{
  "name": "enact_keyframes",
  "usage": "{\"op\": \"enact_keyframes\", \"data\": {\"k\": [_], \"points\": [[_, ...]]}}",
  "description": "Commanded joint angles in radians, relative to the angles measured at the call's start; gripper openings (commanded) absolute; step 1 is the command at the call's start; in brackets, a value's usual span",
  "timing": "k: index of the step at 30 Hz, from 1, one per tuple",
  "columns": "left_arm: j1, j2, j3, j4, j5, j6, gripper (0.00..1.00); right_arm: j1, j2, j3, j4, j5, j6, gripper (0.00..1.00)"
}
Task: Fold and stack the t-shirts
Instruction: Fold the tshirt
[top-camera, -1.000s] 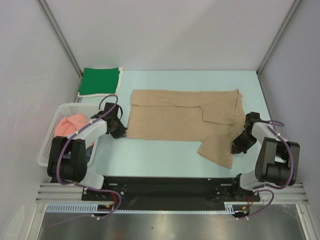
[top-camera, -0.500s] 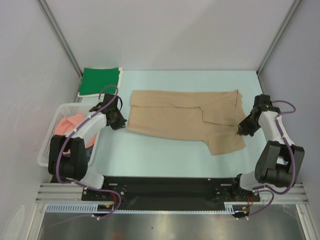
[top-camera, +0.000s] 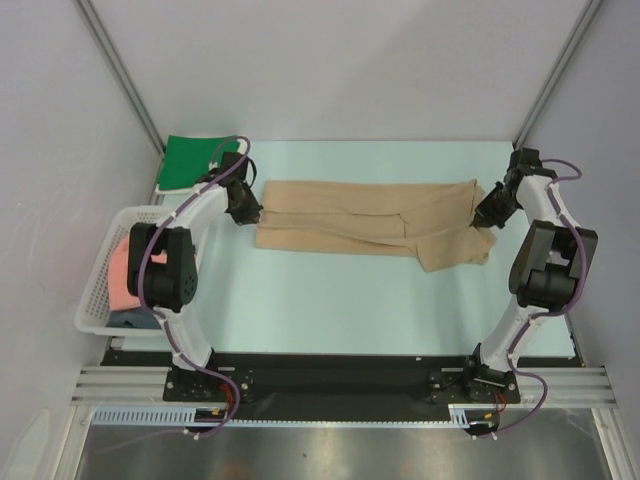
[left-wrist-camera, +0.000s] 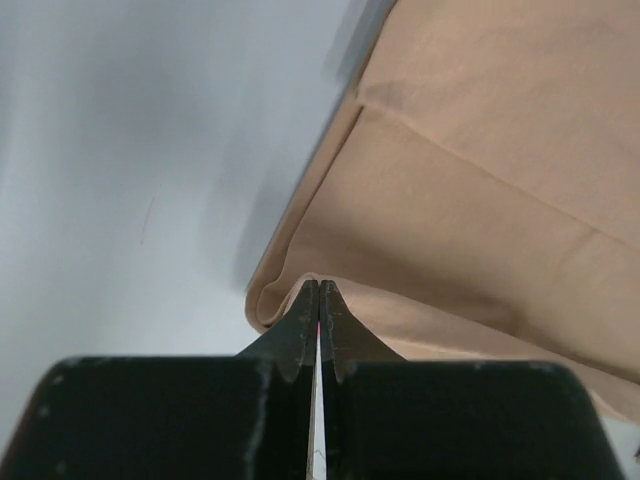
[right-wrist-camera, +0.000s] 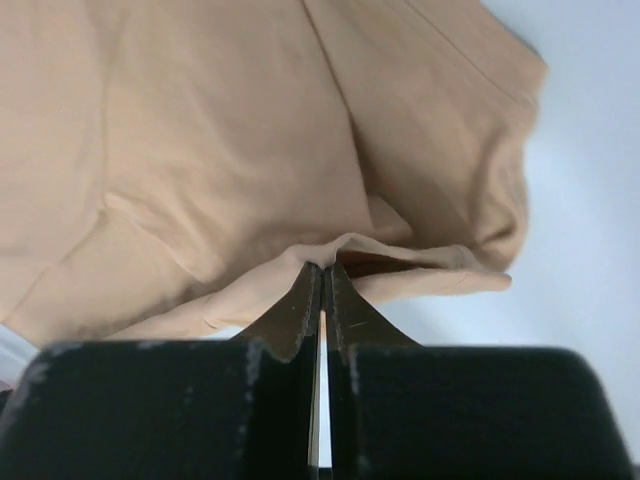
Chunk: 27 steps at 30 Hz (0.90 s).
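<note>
The tan t-shirt (top-camera: 365, 226) lies across the middle of the table as a long band, its near half doubled over toward the back. My left gripper (top-camera: 247, 209) is shut on the shirt's left edge; in the left wrist view the tan cloth (left-wrist-camera: 470, 200) bunches at the gripper's (left-wrist-camera: 318, 285) closed tips. My right gripper (top-camera: 487, 211) is shut on the right edge, and the tan cloth (right-wrist-camera: 220, 150) peaks at the gripper's (right-wrist-camera: 322, 268) tips in the right wrist view. A folded green t-shirt (top-camera: 198, 160) rests at the back left. A salmon pink t-shirt (top-camera: 122, 275) and a dark grey-blue one (top-camera: 130, 318) sit in the basket.
The white lattice basket (top-camera: 100, 262) stands at the left table edge, beside the left arm. A metal frame post (top-camera: 120, 70) rises at the back left and another post (top-camera: 560, 70) at the back right. Grey walls close both sides.
Both grippers have carried the tan shirt's near edge away from the arm bases toward the back, folding it over into a narrower band. The hanging sleeve at the right came up with it.
</note>
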Motion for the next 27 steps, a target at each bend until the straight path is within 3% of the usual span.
{"op": "enact_keyframes", "data": {"k": [1, 9, 17, 27], "points": [[0.007, 0.062, 0.123, -0.047, 0.023, 0.027, 0.0, 0.001, 0.052, 0.106, -0.013, -0.061, -0.024, 0.0], [0.007, 0.179, 0.276, -0.106, 0.025, 0.01, 0.0, -0.006, 0.144, 0.249, -0.029, -0.09, -0.015, 0.0], [0.012, 0.228, 0.338, -0.121, 0.011, -0.001, 0.0, -0.023, 0.263, 0.384, -0.03, -0.176, -0.01, 0.0], [0.017, 0.292, 0.393, -0.121, 0.039, -0.013, 0.0, -0.04, 0.397, 0.51, -0.085, -0.247, -0.033, 0.08]]}}
